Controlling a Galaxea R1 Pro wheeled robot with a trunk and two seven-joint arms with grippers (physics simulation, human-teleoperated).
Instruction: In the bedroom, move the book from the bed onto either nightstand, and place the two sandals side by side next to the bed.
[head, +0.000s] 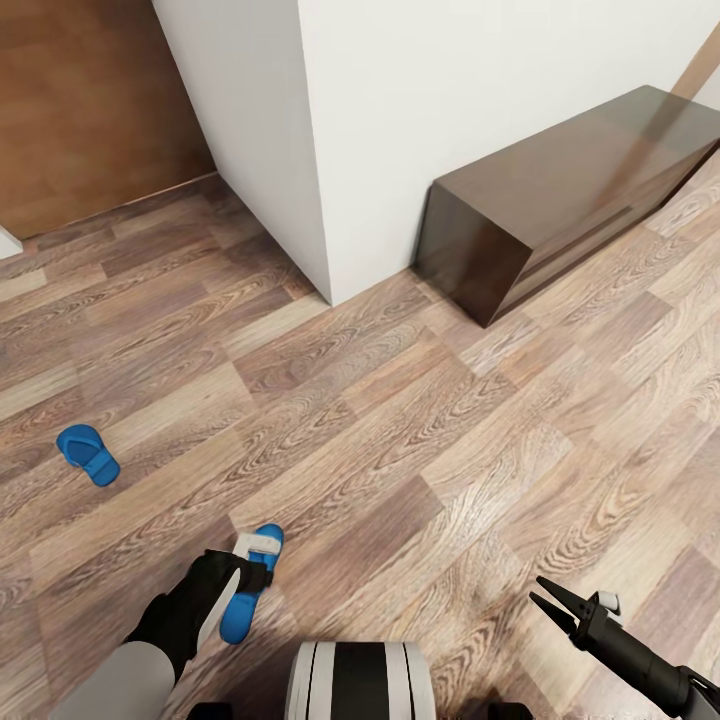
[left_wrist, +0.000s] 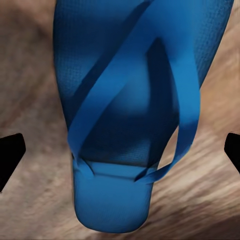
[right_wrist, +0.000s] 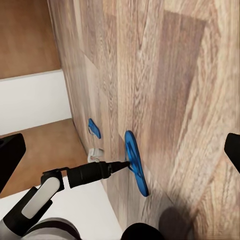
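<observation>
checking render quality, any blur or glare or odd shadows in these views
Head view: sharp, soft glare across the glossy dark bench. Left wrist view: the near sandal looms large and soft, the floor smeared. Right wrist view: the floor runs vertically, with a dark shadow at the bottom edge.

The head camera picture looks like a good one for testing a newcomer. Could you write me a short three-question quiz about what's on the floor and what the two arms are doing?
1. True or false: both sandals lie side by side.
2. Which gripper is down at the nearer sandal: A left, B right, C neither?
3. Fill in: the dark brown bench stands against a white ____.

Key
1. False. The farther sandal lies well apart from the nearer one on the wooden floor.
2. A. The left gripper sits over that sandal, jaws open on either side in the left wrist view; the right gripper hovers off to the other side, open.
3. wall.
</observation>
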